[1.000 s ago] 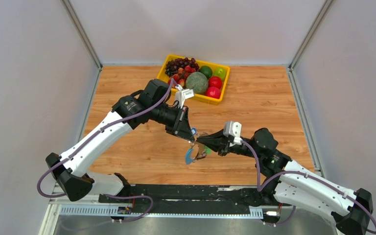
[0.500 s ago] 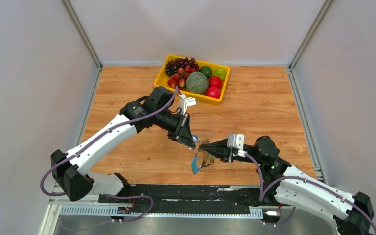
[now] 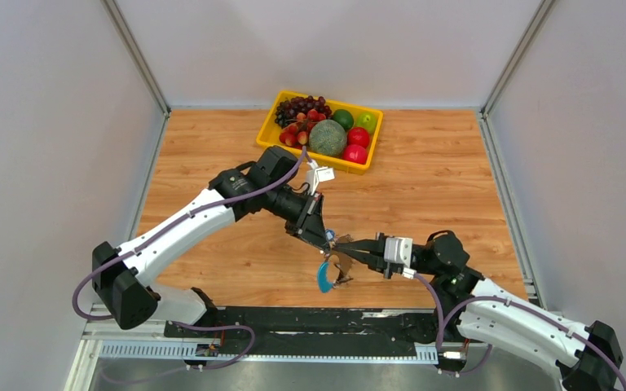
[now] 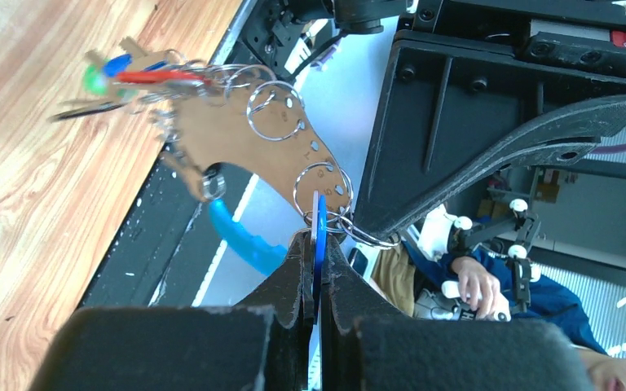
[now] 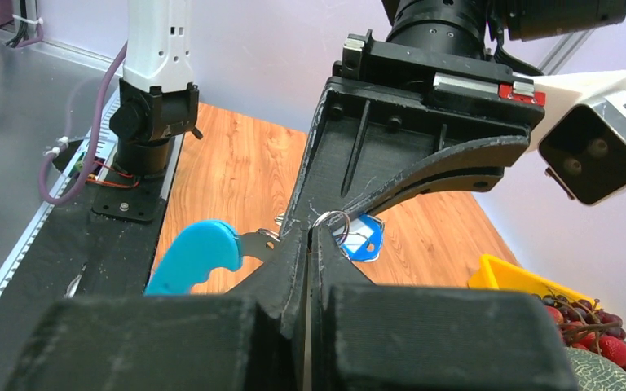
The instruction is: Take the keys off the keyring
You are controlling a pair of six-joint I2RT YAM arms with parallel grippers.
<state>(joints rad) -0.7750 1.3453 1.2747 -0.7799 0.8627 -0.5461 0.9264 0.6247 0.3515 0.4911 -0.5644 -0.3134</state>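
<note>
Steel keyring (image 3: 332, 267) hangs clamped in the right end effector (image 5: 308, 238); the left end effector (image 4: 316, 243) pinches one blue key (image 4: 320, 213) (both held above the wooden surface (image 3: 424, 171)).

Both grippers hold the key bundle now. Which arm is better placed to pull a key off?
Left, probably: the left gripper is shut on the blue key; the right gripper pinches the split ring as anchor.

Left gripper (image 4: 316, 241) and right gripper (image 5: 308, 235), both clamped, meet tip to tip.
</note>
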